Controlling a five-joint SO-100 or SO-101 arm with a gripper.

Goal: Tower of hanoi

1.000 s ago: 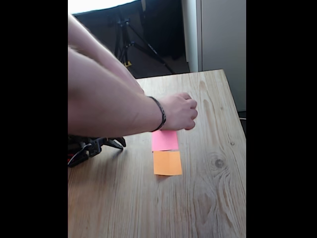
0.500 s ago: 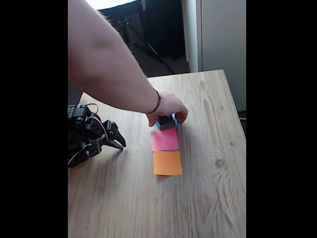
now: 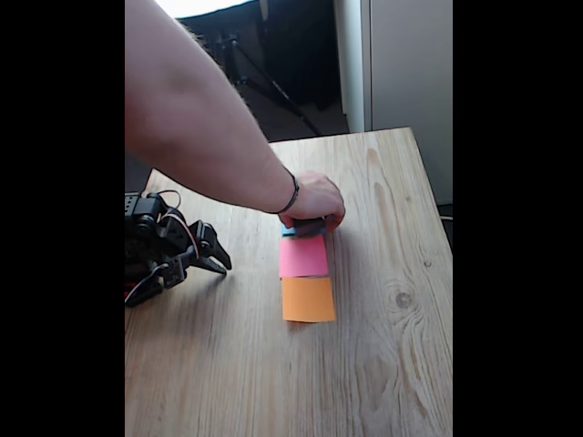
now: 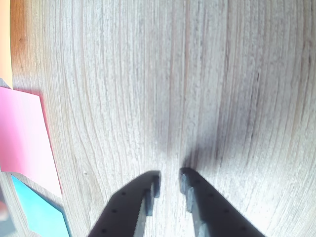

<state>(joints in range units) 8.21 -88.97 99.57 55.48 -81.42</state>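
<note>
One dark block (image 3: 305,226) sits under person's hand (image 3: 314,196).

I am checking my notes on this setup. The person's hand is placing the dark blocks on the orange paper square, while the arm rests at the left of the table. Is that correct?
Not quite. In the fixed view the hand holds the dark blocks over the blue paper square, beyond the pink square; the orange square lies bare. The arm does rest at the left, gripper clear of the papers.
</note>
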